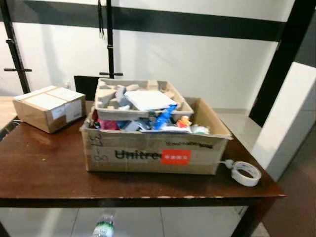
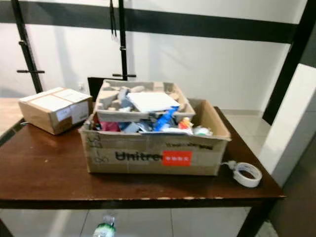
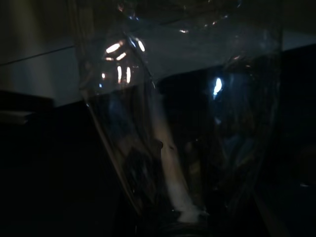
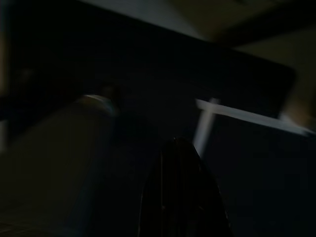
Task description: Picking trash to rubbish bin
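A clear plastic bottle (image 1: 103, 226) with a green label pokes up in front of the table's near edge. The dark left wrist view has the same bottle (image 3: 173, 123) right against the camera, with my left gripper shut on it. An open cardboard box (image 1: 148, 155) printed "Unitree" stands mid-table, heaped with trash: a grey pulp tray (image 1: 111, 98), white paper (image 1: 149, 99) and colourful wrappers (image 1: 165, 120). In the dim right wrist view my right gripper (image 4: 180, 192) hangs low with its fingers pressed together, holding nothing.
A dark wooden table (image 1: 44, 163) carries a small taped carton (image 1: 48, 107) at the back left and a roll of white tape (image 1: 246, 173) near the front right corner. A black stand (image 1: 109, 39) rises behind. Pale tiled floor (image 1: 237, 123) lies beyond.
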